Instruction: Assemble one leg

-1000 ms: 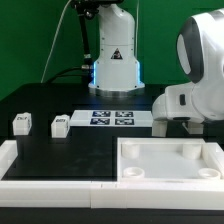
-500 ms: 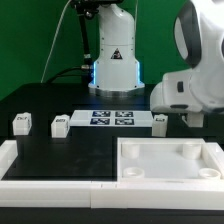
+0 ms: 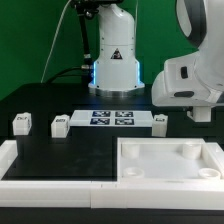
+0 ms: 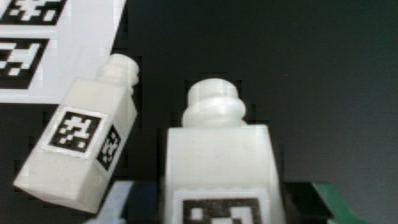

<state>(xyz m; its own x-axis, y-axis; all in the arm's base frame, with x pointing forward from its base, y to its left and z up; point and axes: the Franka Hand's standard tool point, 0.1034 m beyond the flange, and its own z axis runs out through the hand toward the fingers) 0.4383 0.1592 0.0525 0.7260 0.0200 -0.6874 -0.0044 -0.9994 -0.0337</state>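
Observation:
In the wrist view a white leg (image 4: 221, 150) with a rounded peg tip and a square tag stands between my fingers (image 4: 137, 200), and my gripper (image 4: 222, 202) is shut on its lower body. Another tagged leg (image 4: 86, 125) stands on the black table just beside it, apart from it. In the exterior view that loose leg (image 3: 159, 122) sits at the marker board's right end. The arm's white body (image 3: 195, 75) hangs above it and hides my gripper, but the held leg shows below it. Two more legs (image 3: 20, 123) (image 3: 59, 126) rest on the exterior view's left.
The marker board (image 3: 112, 118) lies mid-table, and its corner (image 4: 45, 40) shows in the wrist view. A large white square panel (image 3: 170, 176) with corner holes lies at the front right. A white L-shaped rail (image 3: 40, 185) runs along the front left. The robot base (image 3: 114, 65) stands behind.
The arm has risen and drifted slightly toward the exterior view's right. The three legs on the table have not moved.

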